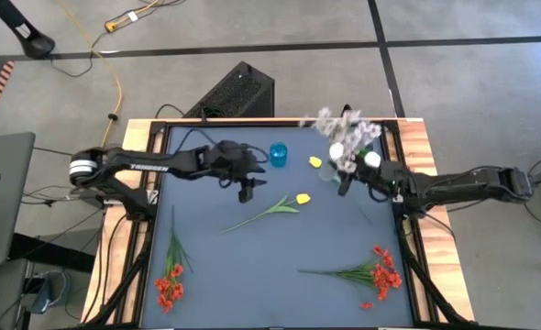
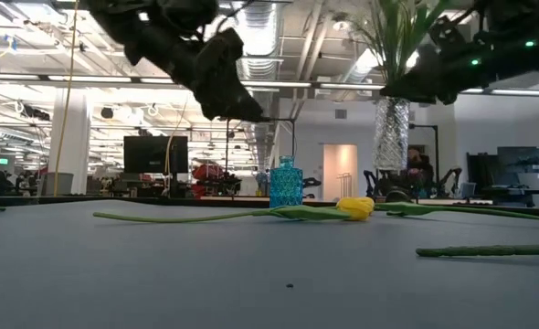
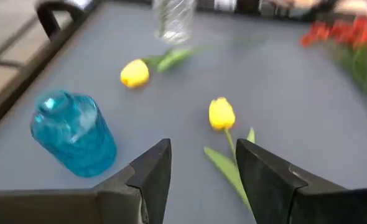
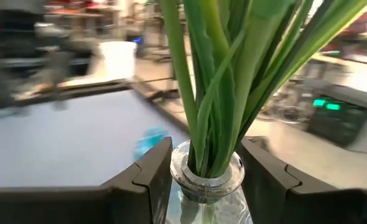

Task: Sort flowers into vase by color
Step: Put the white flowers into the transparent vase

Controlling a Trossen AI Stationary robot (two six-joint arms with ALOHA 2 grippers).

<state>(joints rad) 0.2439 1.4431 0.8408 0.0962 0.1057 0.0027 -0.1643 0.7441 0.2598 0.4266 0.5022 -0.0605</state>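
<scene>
Left gripper [image 1: 246, 190] hangs with its fingers apart and nothing in them, over bare mat near the back edge; a yellow tulip [image 1: 300, 199] lies just ahead on the table; a small blue bottle [image 1: 279, 153] stands beside it; right gripper [image 1: 344, 176] is clamped around the clear vase [image 4: 206, 180], which holds green stems and pale sprays [image 1: 336, 128]; red flowers [image 1: 169, 285] lie by the front edge.
</scene>
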